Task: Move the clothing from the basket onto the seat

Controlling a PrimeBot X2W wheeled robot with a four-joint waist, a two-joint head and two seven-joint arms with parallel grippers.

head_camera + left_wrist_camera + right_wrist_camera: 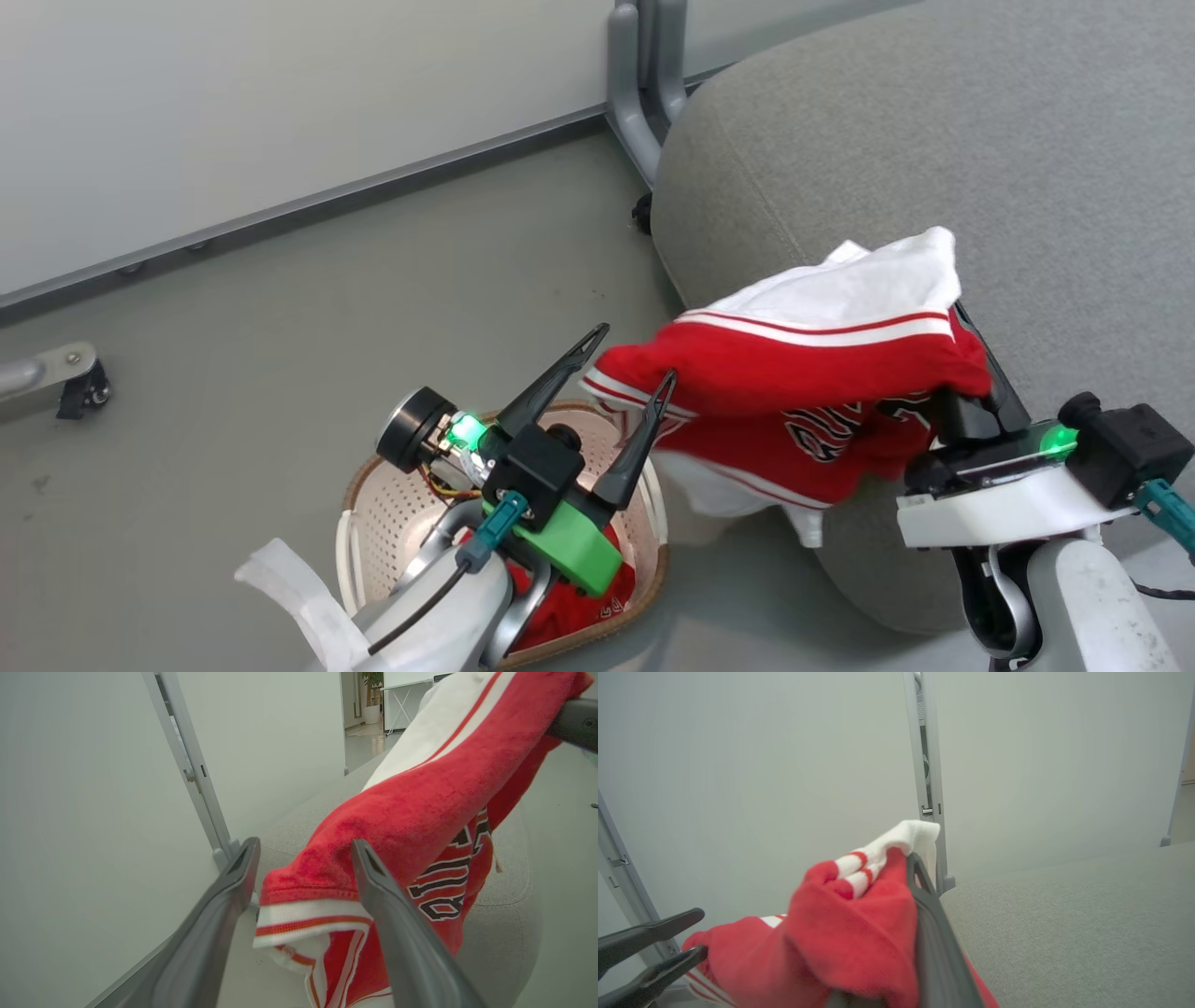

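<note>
My right gripper [962, 322] is shut on one piece of the clothing [803, 373], a red garment with white stripes, which hangs over the front edge of the light grey seat [934, 140]. In the right wrist view the cloth [850, 933] bunches around that gripper [911, 859]. My left gripper [637, 353] stands open above the basket [359, 485], its fingers at the garment's lower hem [308, 914]; I cannot tell whether they touch it. A second red garment [569, 607] lies in the basket, partly hidden by my left arm.
A grey metal partition foot [644, 84] stands on the floor against the seat's far corner. A pale wall panel runs along the back. A caster on a metal leg [84, 387] sits at the far left. Grey floor spreads left of the basket.
</note>
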